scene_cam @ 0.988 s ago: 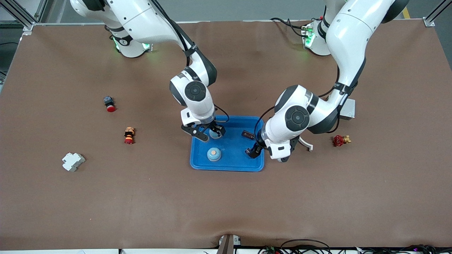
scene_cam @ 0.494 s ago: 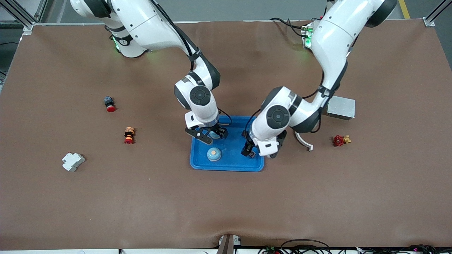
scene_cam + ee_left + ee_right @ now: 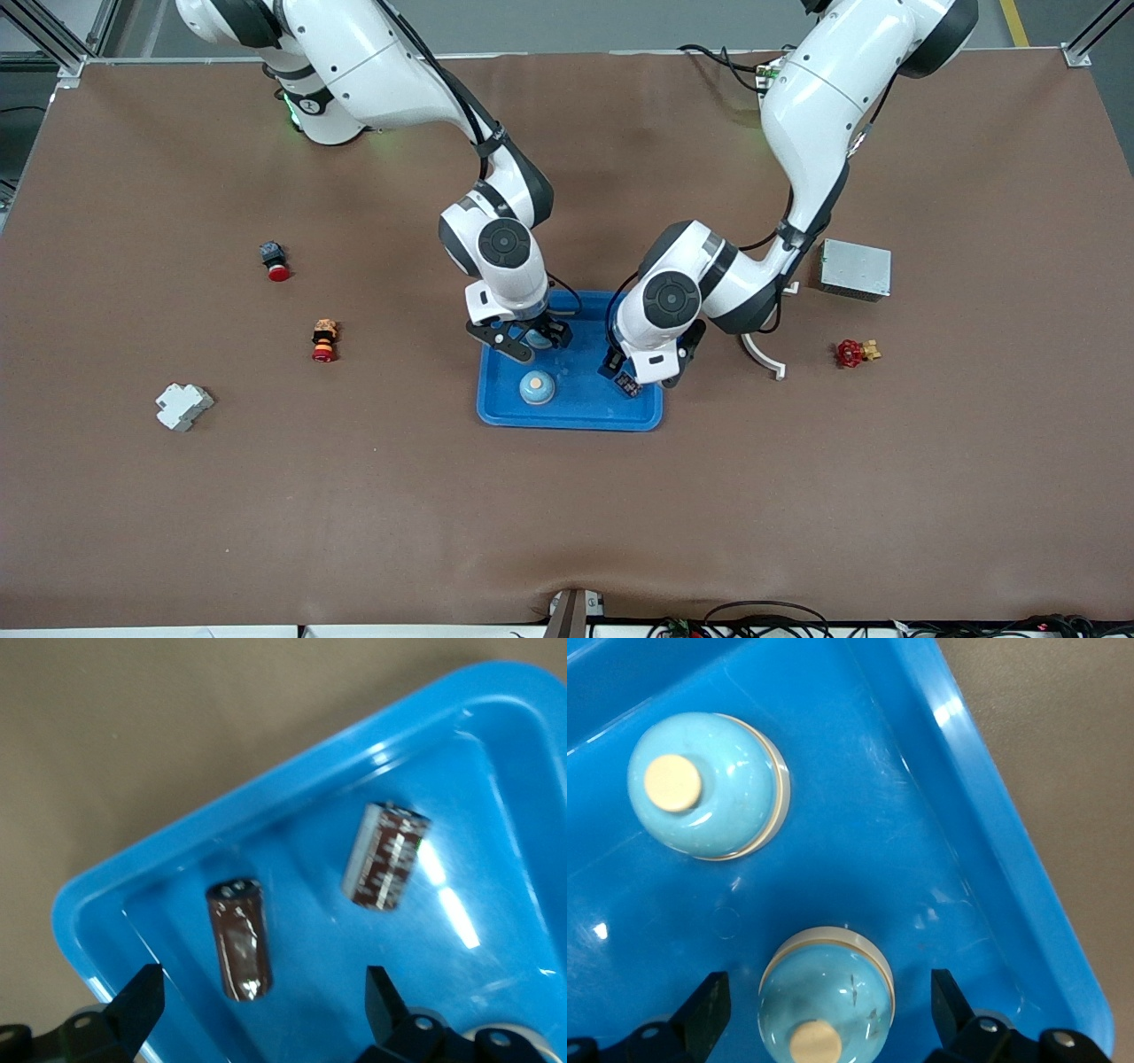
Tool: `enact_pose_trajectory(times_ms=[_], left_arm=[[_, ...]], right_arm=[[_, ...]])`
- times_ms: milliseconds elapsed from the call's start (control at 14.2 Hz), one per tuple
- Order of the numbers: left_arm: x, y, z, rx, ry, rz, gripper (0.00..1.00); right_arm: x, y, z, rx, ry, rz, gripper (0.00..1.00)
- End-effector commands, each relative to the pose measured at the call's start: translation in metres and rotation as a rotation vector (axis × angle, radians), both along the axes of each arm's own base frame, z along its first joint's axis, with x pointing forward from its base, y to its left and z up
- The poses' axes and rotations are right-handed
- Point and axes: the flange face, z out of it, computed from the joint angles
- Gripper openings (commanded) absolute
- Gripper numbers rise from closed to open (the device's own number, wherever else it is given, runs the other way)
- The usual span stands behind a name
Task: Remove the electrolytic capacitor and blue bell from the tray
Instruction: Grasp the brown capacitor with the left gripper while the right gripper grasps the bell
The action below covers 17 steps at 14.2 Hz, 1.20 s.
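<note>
i've got both arms down over the tray (image 3: 571, 416), each lined up on its own target. right gripper (image 3: 824, 1028) spread wide astride one upright blue bell (image 3: 826, 997), button up. left gripper (image 3: 261, 1010) released, straddling an electrolytic capacitor (image 3: 239, 939) lying flat in the tray, its long axis running between the fingers

Bright blue tray (image 3: 576, 415) (pale blue bells (image 3: 709, 784))

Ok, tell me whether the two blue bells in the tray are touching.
Apart. The right wrist view shows bare tray floor between one blue bell and the other blue bell.
</note>
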Motion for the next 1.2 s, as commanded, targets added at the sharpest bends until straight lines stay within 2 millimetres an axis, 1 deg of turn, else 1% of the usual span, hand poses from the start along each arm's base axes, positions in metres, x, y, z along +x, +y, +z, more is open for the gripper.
enact_pose_trajectory(times_ms=[0,141,212,353,423,706,776,847,917,988,1058,1129], left_arm=[[-0.003,0.005,-0.010,0.042,0.004,-0.001,1.00],[-0.004,0.003,-0.016,0.049,0.007,-0.009,1.00],[-0.008,-0.001,-0.021,0.056,0.006,-0.023,1.00],[-0.012,-0.003,-0.035,0.070,0.018,-0.034,1.00],[-0.014,-0.004,-0.037,0.077,0.015,-0.044,1.00],[-0.014,-0.007,-0.037,0.073,0.010,-0.048,1.00],[-0.014,-0.007,-0.037,0.074,0.008,-0.049,1.00],[-0.014,-0.007,-0.035,0.072,0.006,-0.047,0.88],[-0.013,-0.008,-0.035,0.072,0.004,-0.048,0.67],[-0.013,-0.008,-0.034,0.071,0.002,-0.048,0.55],[-0.013,-0.008,-0.034,0.070,0.003,-0.048,0.38],[-0.013,-0.008,-0.034,0.071,0.002,-0.049,0.26]], right_arm=[[-0.001,0.012,0.002,-0.001,-0.011,-0.016,0.79],[-0.001,0.015,0.006,0.006,-0.011,-0.019,0.46],[0.001,0.016,0.008,0.014,-0.013,-0.025,0.31],[0.004,0.019,0.014,0.023,-0.018,-0.040,0.05],[0.004,0.021,0.017,0.026,-0.020,-0.037,0.00],[0.023,0.013,0.037,0.029,-0.024,-0.046,0.00],[0.030,0.008,0.046,0.016,-0.010,-0.040,0.00],[0.037,0.002,0.054,-0.002,0.007,-0.009,0.00],[0.045,-0.010,0.061,-0.009,0.015,0.038,0.00],[0.057,-0.028,0.072,-0.011,0.018,0.068,0.00],[0.069,-0.048,0.084,-0.016,0.023,0.089,0.00],[0.080,-0.068,0.096,-0.019,0.027,0.114,0.00]])
